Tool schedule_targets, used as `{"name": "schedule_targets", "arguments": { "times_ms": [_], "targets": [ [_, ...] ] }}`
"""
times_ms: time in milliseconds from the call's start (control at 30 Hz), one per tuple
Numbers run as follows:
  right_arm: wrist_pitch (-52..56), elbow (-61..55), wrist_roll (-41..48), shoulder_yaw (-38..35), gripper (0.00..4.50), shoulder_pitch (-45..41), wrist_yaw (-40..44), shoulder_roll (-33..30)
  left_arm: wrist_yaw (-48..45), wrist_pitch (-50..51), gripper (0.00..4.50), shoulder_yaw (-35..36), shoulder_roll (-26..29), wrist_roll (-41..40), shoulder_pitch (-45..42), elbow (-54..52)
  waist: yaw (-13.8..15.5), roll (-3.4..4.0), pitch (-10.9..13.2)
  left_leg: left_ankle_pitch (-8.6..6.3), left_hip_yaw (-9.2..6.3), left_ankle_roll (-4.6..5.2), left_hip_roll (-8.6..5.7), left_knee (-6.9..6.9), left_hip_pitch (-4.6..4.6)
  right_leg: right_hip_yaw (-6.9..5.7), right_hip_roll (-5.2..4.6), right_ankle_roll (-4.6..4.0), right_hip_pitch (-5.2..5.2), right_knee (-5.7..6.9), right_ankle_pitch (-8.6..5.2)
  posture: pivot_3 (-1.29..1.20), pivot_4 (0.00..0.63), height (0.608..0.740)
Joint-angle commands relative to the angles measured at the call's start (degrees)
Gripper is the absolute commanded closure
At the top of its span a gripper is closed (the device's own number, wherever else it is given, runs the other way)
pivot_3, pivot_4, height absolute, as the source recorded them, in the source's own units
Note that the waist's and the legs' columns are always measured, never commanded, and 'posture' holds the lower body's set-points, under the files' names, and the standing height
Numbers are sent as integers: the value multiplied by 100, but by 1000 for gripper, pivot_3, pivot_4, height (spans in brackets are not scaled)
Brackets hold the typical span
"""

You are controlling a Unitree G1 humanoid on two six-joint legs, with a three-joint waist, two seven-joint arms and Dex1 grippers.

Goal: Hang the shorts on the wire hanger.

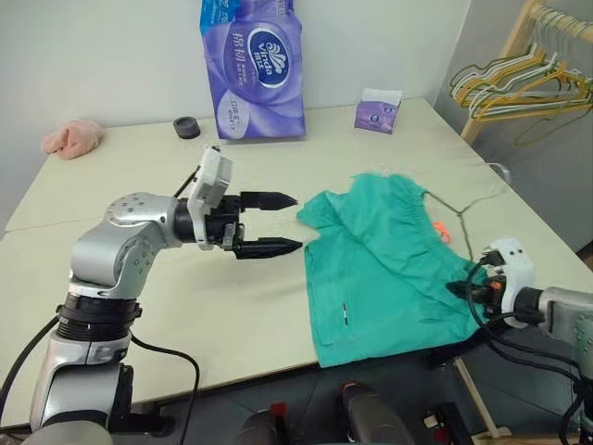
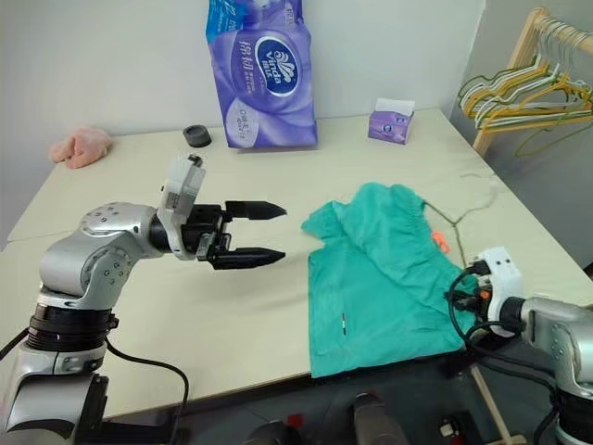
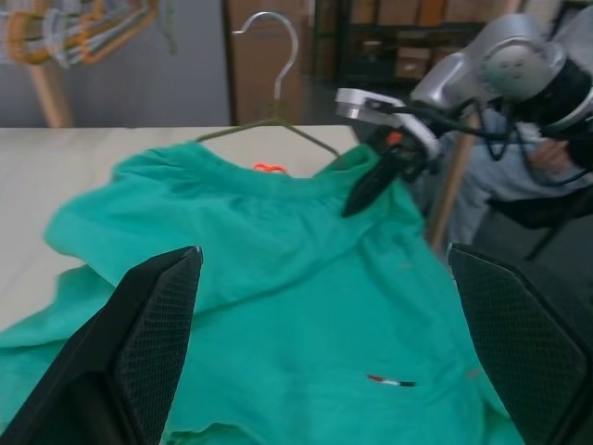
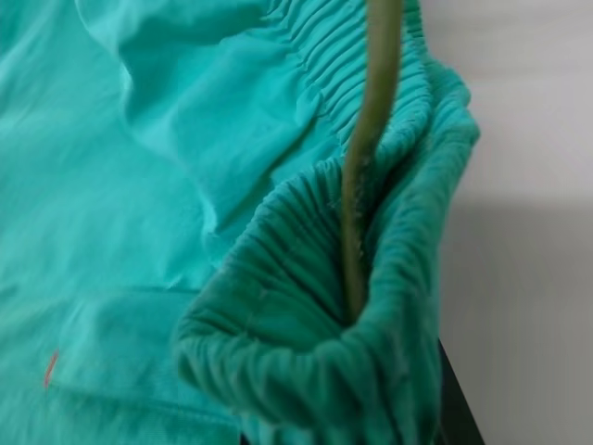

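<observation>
The two head cameras look down and forward from above the table (image 1: 139,306), both taking in the shorts (image 1: 389,269) and both arms, the right eye set slightly sideways of the left. The left wrist camera looks level across the table, along its own spread fingers (image 3: 148,343), sharing the shorts, the wire hanger (image 3: 273,111) and the right gripper (image 3: 371,185). The right wrist camera sits very close on the gathered waistband (image 4: 306,352).

Teal-green shorts (image 1: 384,269), olive wire hanger (image 3: 273,111), purple tissue pack (image 1: 252,69)
</observation>
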Motion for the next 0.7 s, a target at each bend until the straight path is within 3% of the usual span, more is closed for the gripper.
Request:
{"name": "schedule_targets", "arguments": {
  "times_ms": [33, 167, 300, 467, 700],
  "targets": [
    [659, -536, -110, -890, 4500, 53, -480, 218, -8, -22, 28, -290, -231, 25, -302, -260, 2, 12, 6, 0, 0, 0, 0, 0, 0, 0, 1, 0, 1, -3, 0, -363, 147, 740],
    [1154, -568, -344, -1640, 4500, -101, -900, 41, 71, -79, 28, -598, -787, 47, -677, -180, -12, 32, 22, -1, 1, 1, -4, 0, 12, 0, 5, 2, 25, -22, -1, -402, 161, 740],
    [1155, -295, -640, -2166, 4500, -805, -1301, -539, 112, -213, 28, -865, -1235, 223, -977, -39, -138, 103, 70, -4, 24, 7, -23, -6, 44, 10, 17, 17, 55, -27, -10, -435, 176, 740],
    [1155, 266, -741, -2231, 4500, -1510, -1588, -1193, 234, -309, 28, -939, -1665, 324, -1259, 145, -394, 103, 104, -31, 51, 54, -29, -16, 76, 28, 15, 43, 77, -29, -29, -451, 193, 740],
    [1155, 1964, -976, -2044, 4500, -3014, -2057, -1992, 542, -756, 28, -911, -2350, 631, -1903, 600, -629, 100, 195, -46, 109, 79, -53, -19, 76, 119, 1, 62, 78, -31, -41, -447, 202, 740]
  ]
}}
